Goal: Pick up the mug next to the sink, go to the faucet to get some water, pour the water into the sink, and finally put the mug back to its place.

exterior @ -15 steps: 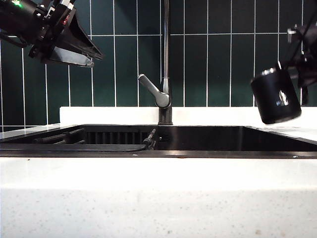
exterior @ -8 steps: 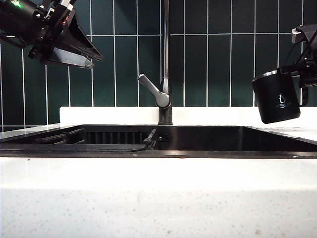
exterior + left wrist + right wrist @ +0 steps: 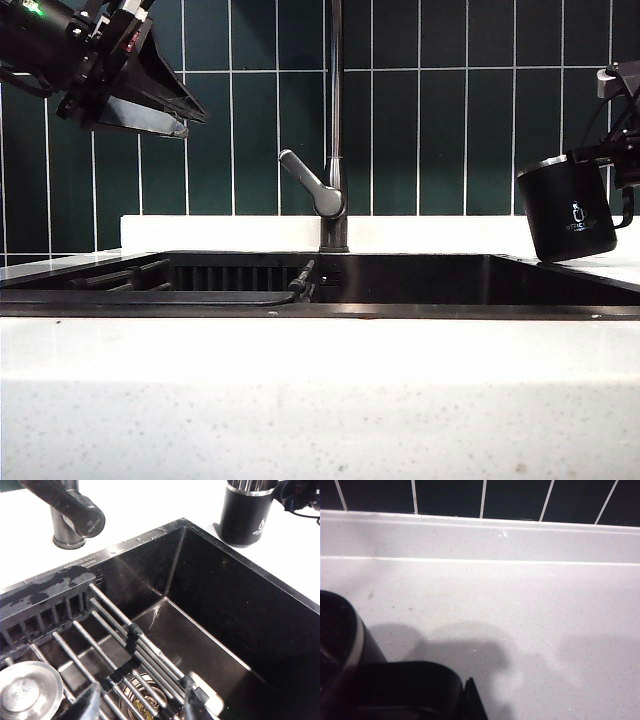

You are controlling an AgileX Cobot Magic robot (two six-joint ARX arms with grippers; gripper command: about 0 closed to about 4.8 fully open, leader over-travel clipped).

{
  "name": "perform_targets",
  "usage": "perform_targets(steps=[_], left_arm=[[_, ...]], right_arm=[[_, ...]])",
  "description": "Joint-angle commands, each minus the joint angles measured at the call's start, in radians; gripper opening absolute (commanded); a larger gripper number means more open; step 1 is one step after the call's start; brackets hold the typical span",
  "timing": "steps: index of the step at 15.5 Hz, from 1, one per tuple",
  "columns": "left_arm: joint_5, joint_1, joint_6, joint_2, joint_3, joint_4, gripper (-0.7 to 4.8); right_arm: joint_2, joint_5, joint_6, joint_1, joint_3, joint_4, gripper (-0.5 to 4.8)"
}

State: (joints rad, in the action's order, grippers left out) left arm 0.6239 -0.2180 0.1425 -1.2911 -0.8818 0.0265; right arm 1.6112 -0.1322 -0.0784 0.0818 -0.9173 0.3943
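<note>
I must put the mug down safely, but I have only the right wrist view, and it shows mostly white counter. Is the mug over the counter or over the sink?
Observer: Over the counter. The mug is just right of the sink, a little tilted, held by the shut right claw.
Operator: Thank you. Where is the other claw?
Observer: The left claw hangs open, high above the left part of the sink, far from the mug.
Operator: Is something inside the sink?
Observer: Yes, a rack of dark bars lies in its left part. The part nearest the mug is bare.
</note>
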Motion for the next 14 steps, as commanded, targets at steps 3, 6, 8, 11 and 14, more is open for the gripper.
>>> perform_targets(steps=[3,6,8,11,14], left_arm=[[0.008,-0.002,0.007,0.004,0.001,0.004,2.09],[0.008,-0.002,0.007,0.004,0.001,0.004,2.09],[0.009,-0.002,0.007,0.004,0.001,0.010,2.09],[0.008,-0.002,0.035,0.007,0.001,0.050,2.09],[-0.029,-0.002,0.047,0.076,0.001,0.148,1.78]], right_arm=[[-0.034,-0.066,0.007,0.000,-0.003,-0.026,1.13],[-0.068,-0.074,0.007,0.000,-0.003,-0.127,1.17],[-0.095,-0.076,0.008,0.000,-0.003,-0.212,1.17],[-0.156,-0.079,0.008,0.000,-0.002,-0.258,1.10],[-0.277,-0.074,0.012,0.000,-0.002,-0.362,0.80]])
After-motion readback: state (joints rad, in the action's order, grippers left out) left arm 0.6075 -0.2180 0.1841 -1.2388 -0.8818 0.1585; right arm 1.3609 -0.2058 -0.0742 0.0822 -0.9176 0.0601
